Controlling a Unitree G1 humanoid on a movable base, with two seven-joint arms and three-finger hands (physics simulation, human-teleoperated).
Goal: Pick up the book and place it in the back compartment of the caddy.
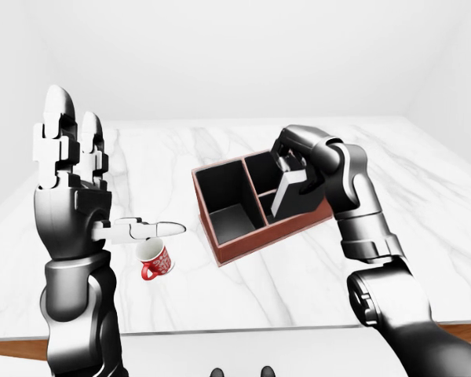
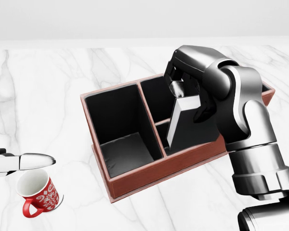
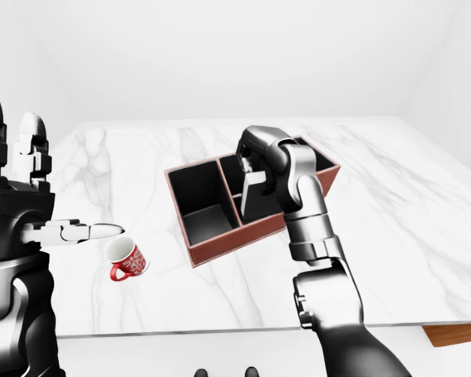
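While the right hand (image 2: 183, 89) is gripping the book (image 2: 181, 120) by its top end, the book is hanging tilted over the caddy (image 2: 116, 185), its lower end dipping into the near-right compartment in the head view. It is looking like a plain dark slab — black cover, narrow white edge, no markings legible. The caddy, red-brown outside and black inside, is sitting on the marble table (image 2: 48, 86). Raised at the left-eye view's left, the left hand (image 1: 71, 192) is standing wide open, a finger pointing above the red mug (image 2: 37, 194).
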